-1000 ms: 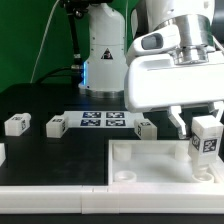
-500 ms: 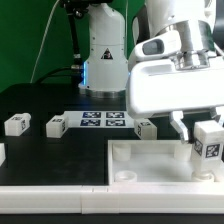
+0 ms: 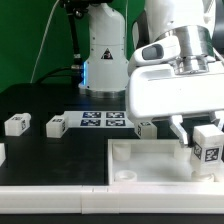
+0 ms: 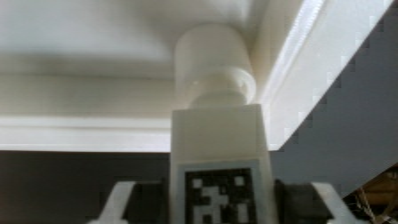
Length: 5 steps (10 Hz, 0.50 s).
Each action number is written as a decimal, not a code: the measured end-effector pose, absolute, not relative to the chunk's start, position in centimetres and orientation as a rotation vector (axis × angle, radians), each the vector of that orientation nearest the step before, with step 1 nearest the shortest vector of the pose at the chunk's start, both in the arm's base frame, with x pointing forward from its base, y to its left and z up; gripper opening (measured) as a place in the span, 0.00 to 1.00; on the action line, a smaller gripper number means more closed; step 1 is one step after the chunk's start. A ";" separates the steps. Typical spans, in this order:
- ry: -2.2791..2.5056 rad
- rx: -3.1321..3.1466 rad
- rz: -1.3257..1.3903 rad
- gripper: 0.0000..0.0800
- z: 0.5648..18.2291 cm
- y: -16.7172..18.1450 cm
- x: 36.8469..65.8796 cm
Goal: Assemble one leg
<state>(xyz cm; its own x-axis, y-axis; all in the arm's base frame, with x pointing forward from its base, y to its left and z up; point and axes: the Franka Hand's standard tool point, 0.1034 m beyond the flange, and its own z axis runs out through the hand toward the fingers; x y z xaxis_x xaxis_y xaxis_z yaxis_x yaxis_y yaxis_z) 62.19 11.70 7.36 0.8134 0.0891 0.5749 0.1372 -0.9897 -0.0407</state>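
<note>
My gripper (image 3: 203,136) is shut on a leg (image 3: 208,148), a small chunky white block with a black-and-white tag. It holds the leg upright over the corner of the white tray (image 3: 150,165) on the exterior view's right. In the wrist view the leg (image 4: 221,150) stands between my fingers (image 4: 125,200), its round peg end at the tray's corner socket (image 4: 217,55). I cannot tell whether the peg touches the socket. Other legs lie on the black table: one (image 3: 16,124), a second (image 3: 56,125), a third (image 3: 146,128) behind the tray.
The marker board (image 3: 103,120) lies flat behind the tray. A white robot base (image 3: 103,50) stands at the back. A further white piece (image 3: 2,153) pokes in at the exterior view's left edge. The tray fills the front.
My gripper and the leg have moved slightly down toward the tray's corner. The loose legs have not moved.
</note>
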 end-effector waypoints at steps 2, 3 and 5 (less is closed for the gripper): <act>-0.183 -2.920 -0.903 0.39 7.2 11.7 62.1; -0.183 -2.920 -0.903 0.61 7.2 11.7 62.1; -0.183 -2.920 -0.902 0.77 7.2 11.7 62.1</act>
